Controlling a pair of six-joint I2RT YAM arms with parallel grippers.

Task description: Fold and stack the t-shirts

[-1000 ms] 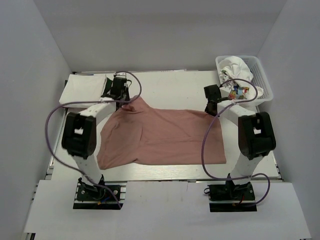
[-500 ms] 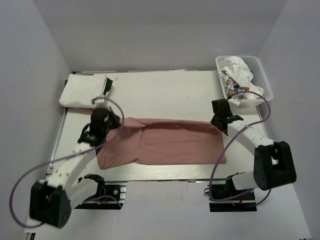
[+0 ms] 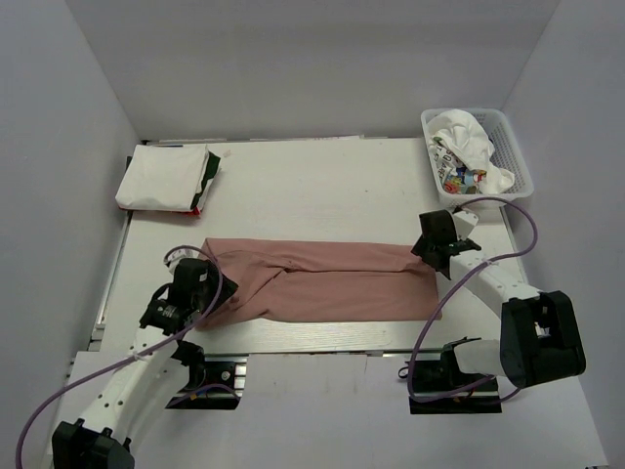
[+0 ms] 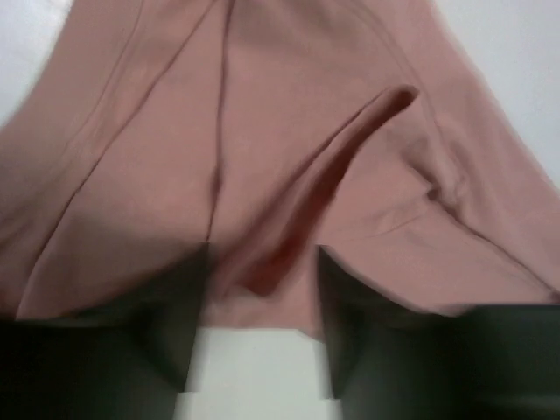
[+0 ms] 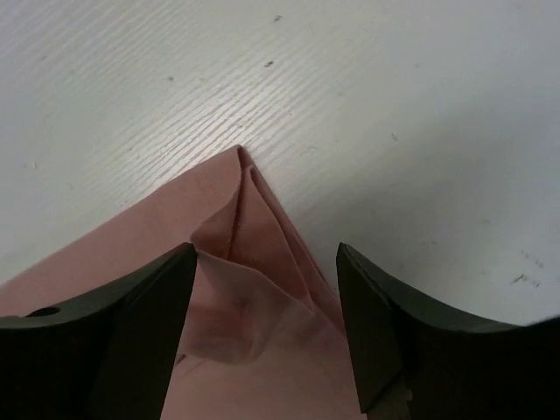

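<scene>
Both hands have drawn toward the near edge since half a second ago, the left hand (image 3: 202, 281) by far the more, and the pink t-shirt (image 3: 332, 283) now lies as a narrower band across the middle of the desk (image 3: 322, 186). From above, the left arm is folded back, elbow out behind its base to the near left, with its hand at the band's left end, while the right arm reaches low, elbow out to the right, and sets the right hand (image 3: 426, 246) at the band's far right corner. A folded white stack (image 3: 161, 176) sits at the far left, well apart, and white printed t-shirts (image 3: 464, 137) fill the basket (image 3: 516, 156) at the far right. The left wrist view is blurred: its fingers (image 4: 175, 332) stand apart astride a raised ridge of pink cloth, and whether the pads touch that ridge is hard to make out. The right wrist view shows its fingers (image 5: 140, 332) spread wide and gripping nothing, with the shirt's pointed, layered corner lying flat on the desk between them; the rest of the shirt is cut off by the frame.
</scene>
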